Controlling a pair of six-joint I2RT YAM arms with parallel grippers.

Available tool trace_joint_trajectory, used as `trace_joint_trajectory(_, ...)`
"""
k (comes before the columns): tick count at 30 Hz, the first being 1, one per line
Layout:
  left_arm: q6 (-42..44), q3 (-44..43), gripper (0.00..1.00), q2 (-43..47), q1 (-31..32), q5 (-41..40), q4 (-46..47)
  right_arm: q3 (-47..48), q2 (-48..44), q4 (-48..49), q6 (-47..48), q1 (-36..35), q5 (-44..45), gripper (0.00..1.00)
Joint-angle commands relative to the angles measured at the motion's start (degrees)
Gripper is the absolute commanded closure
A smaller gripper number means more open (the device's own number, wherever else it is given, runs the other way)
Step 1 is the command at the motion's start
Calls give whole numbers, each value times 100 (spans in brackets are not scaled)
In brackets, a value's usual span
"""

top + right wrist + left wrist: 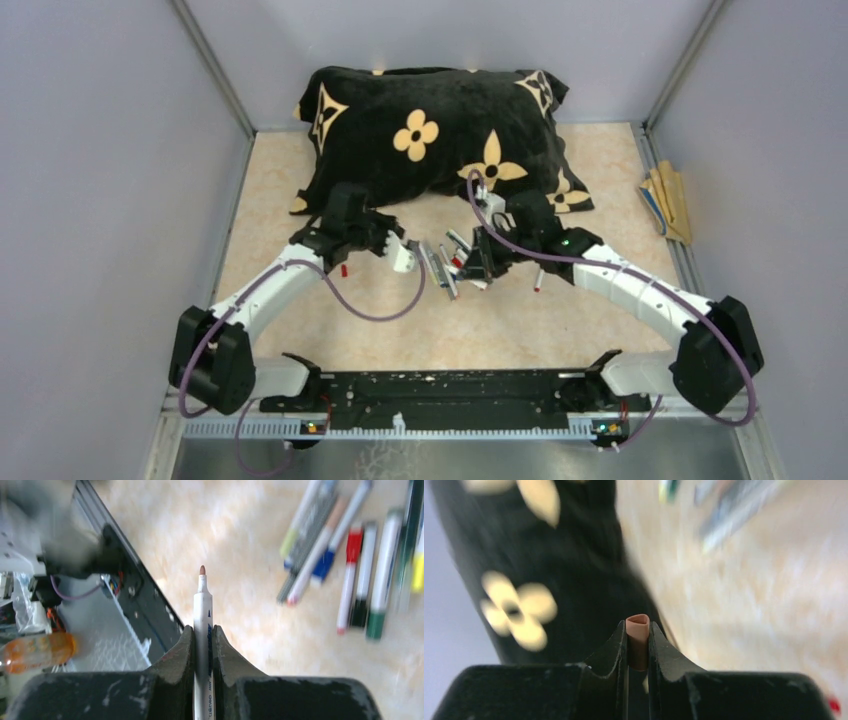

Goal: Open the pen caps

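Left gripper (637, 626): clenched on a brown pen cap (638, 647). The cap sits upright between the two fingers, with its open end projecting just past the fingertips. No barrel is attached to it. Behind this gripper lies a black pillow (574, 580) with cream flower motifs, resting on the far part of the worktop (240, 540).

Right gripper (202, 628): clamped on a white-barrelled pen (202, 600). The barrel runs lengthwise between the fingers and extends beyond them. Its brown tip (202, 570) is exposed and carries no cap.

Position of the two grippers: in the top external view, both are near the middle of the worktop, just in front of the pillow. They face each other but are apart.

Remaining pens (350, 575): a loose group lies flat on the worktop between the two grippers, roughly parallel to one another. Caps in red (354, 544), green (376, 624), blue (324, 565) and yellow (418, 571) are fitted on their barrels.

A folded tan cloth (668, 200) lies at the right edge of the worktop, well apart from the pens.
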State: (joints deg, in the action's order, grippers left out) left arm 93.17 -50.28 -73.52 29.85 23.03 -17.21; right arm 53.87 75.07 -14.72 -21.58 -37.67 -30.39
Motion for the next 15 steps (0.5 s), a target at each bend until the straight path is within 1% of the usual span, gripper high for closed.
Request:
trace_joint_trajectory(1, 117, 125, 100, -231, -764, -1454, -288, -216, -485, -1576, 264, 165, -509, 100)
trace_joint_trajectory(5, 163, 136, 100, -285, -850, -1468, -171, -257, -551, -1673, 254, 171, -430, 100)
trace_joint_trajectory(8, 19, 68, 100, -272, -849, -1266, -463, -157, -623, -1602, 115, 259, 182, 100)
trace_joint_trajectory(11, -657, -13, 100, -265, -817, -874, -779, -128, -705, -1249, -233, 453, 1312, 100)
trace_joint_trajectory(12, -934, -116, 100, -320, -795, -745, -1043, -188, -758, -1070, -375, 461, 1904, 100)
trace_joint_trajectory(15, -1843, -366, 100, -577, -757, -440, -1551, -522, -867, -411, -628, 465, 3149, 100)
